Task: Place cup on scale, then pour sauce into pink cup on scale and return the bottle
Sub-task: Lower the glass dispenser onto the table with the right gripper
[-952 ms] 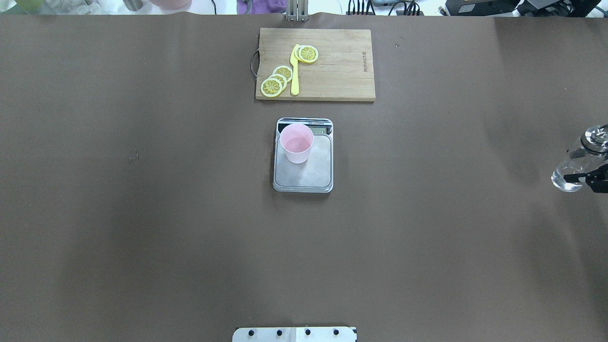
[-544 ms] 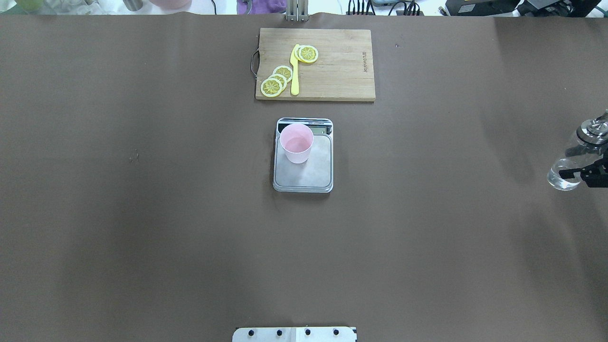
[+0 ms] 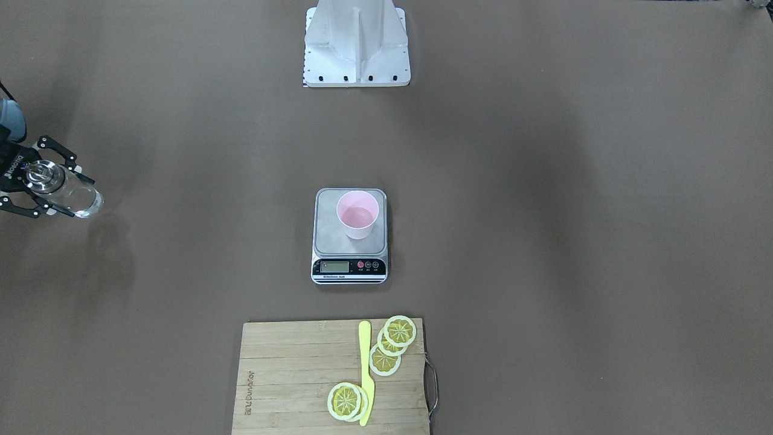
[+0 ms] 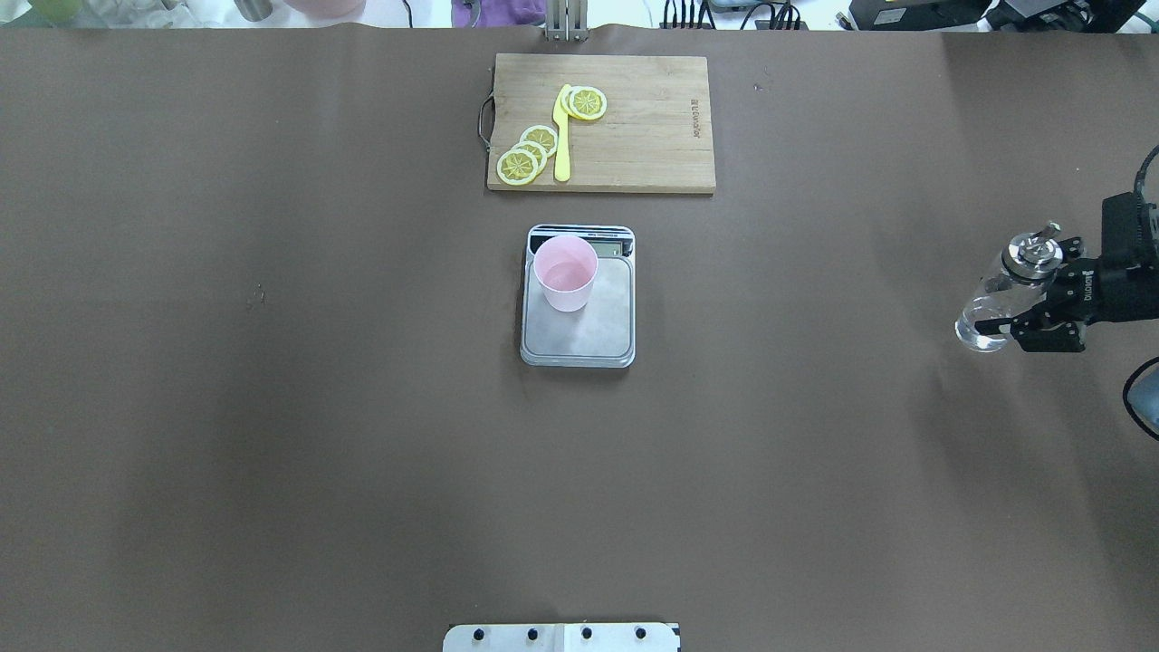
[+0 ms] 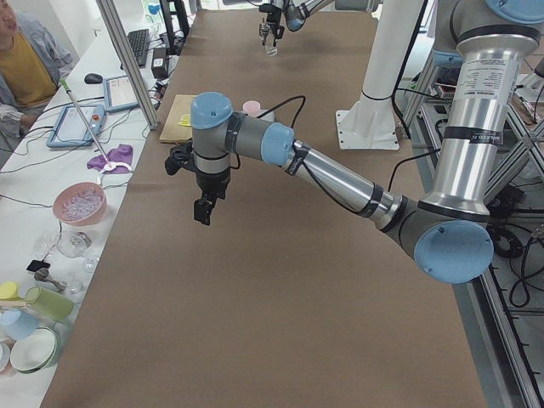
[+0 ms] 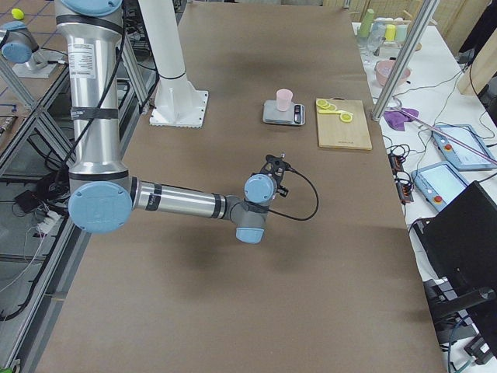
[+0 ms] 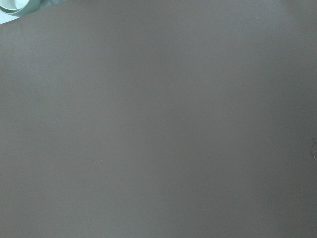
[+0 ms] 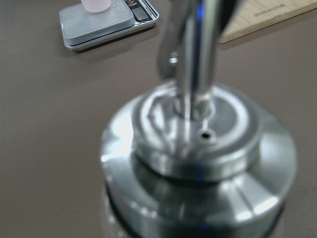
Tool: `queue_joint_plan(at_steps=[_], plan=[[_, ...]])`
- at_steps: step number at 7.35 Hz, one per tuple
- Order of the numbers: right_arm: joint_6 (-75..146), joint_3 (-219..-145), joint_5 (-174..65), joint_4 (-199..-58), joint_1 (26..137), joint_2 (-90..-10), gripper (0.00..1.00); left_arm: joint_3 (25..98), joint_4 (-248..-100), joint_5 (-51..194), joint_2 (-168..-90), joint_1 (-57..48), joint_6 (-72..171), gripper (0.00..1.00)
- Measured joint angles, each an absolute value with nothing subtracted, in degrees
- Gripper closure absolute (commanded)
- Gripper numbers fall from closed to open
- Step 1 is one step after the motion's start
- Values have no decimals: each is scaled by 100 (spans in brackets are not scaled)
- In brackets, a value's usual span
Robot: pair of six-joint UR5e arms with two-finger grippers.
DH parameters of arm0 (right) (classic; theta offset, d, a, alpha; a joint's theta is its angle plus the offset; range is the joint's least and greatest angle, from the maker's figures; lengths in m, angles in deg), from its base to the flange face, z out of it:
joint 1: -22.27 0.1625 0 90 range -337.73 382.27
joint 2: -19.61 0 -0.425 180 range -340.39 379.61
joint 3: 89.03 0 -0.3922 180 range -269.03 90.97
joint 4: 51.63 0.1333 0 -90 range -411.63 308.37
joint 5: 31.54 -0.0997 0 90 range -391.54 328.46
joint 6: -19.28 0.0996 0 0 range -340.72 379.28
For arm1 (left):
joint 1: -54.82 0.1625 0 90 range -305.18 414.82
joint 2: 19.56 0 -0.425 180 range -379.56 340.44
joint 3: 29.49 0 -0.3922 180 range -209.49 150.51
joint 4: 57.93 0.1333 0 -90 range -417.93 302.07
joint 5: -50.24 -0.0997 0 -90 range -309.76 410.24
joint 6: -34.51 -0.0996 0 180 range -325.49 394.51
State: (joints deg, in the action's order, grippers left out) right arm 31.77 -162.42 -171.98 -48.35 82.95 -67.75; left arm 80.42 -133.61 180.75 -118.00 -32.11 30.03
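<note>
The pink cup (image 4: 565, 272) stands upright on the far left part of the silver scale (image 4: 598, 337), at mid table; it is also visible from the front as the cup (image 3: 357, 214) on the scale (image 3: 329, 208). Far out at the table's right, my right gripper (image 4: 1032, 292) is shut on the clear glass bottle (image 4: 991, 308), held above the table with its metal spout up. From the front, that bottle (image 3: 72, 194) sits in the right gripper (image 3: 67, 196). The right wrist view is filled by the bottle's metal collar (image 8: 198, 148). My left gripper (image 5: 202, 208) hangs over bare table; whether it is open or shut I cannot tell.
A wooden cutting board (image 4: 647, 127) with lemon slices (image 4: 527, 154) and a yellow knife (image 4: 562, 136) lies beyond the scale. The robot's base plate (image 4: 561, 637) is at the near edge. A person (image 5: 21, 64) sits by a side table with bowls and cups.
My right gripper has carried the bottle leftward, in from the table's right edge toward the scale. The cup and scale have not moved.
</note>
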Motion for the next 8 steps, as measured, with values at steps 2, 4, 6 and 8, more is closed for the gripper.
queue_joint_plan(at_steps=[2,4,6,8], plan=[[3199,-16033,-17152,-4637,8172,-6669,100,8044,-13357,18070,-11800,-3213,3003,2],[3169,-15971,-17143,-4589,8132,-6657,100,8049,-13354,18068,-11800,-3212,3003,2],[3188,-15864,-17157,-4464,8091,-6653,98,8054,-13352,18067,-11800,-3211,3003,2],[3199,-15832,-17155,-4383,8075,-6653,84,8054,-13352,18067,-11800,-3215,3003,2]])
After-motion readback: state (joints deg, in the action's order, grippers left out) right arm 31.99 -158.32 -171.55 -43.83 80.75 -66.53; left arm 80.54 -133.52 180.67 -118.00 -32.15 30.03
